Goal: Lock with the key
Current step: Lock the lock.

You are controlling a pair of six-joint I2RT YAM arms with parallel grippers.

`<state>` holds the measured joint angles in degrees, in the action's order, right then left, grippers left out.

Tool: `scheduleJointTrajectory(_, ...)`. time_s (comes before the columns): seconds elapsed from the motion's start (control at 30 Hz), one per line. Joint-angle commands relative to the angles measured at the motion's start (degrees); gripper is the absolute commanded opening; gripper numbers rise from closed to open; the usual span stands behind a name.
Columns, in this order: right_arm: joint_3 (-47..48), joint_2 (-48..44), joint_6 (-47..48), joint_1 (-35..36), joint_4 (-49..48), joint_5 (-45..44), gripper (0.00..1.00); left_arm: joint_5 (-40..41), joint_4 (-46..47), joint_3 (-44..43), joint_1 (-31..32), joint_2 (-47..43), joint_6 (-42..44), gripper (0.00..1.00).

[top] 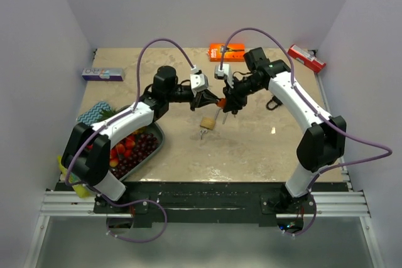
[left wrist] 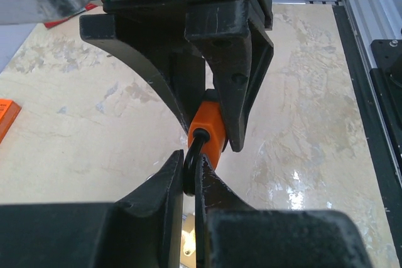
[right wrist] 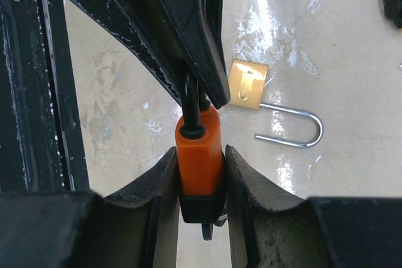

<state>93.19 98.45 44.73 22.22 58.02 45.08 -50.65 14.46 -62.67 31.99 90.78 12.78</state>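
Note:
An orange padlock [top: 221, 101] with a black base hangs in the air between my two grippers, above the middle of the table. My left gripper [top: 210, 98] is shut on its black shackle [left wrist: 196, 145]; my left fingertips [left wrist: 168, 177] pinch the loop. My right gripper [top: 230, 102] is shut on the orange body [right wrist: 200, 149], one finger on each side. A small dark part [right wrist: 207, 230], perhaps the key, sticks out under the black base. A brass padlock [right wrist: 248, 84] with an open silver shackle [right wrist: 295, 131] lies on the table below [top: 207, 123].
A tray of red fruit [top: 135, 149] and a teal cloth [top: 93, 112] are at the left. A blue-white box [top: 102, 74], an orange box [top: 226, 50] and a red box [top: 306, 58] lie along the back. A small black object [top: 274, 103] lies at the right.

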Motion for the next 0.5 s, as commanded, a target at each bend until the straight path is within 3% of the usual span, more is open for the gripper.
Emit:
scheduleJointTrajectory(0.0,1.3,-5.82,-6.41,6.87,-28.31,19.61,0.0,-11.4,2.68,3.79,7.65,3.96,-2.93,0.0)
scheduleJointTrajectory(0.23,2.08,-5.2,-6.5,7.49,-32.45,19.78,0.0,-13.77,1.27,6.6,8.97,3.0,-1.35,0.0)
scheduleJointTrajectory(0.47,5.33,-3.8,-3.34,7.75,-31.57,22.42,0.0,-15.96,3.9,7.92,9.32,3.96,-5.3,0.0)
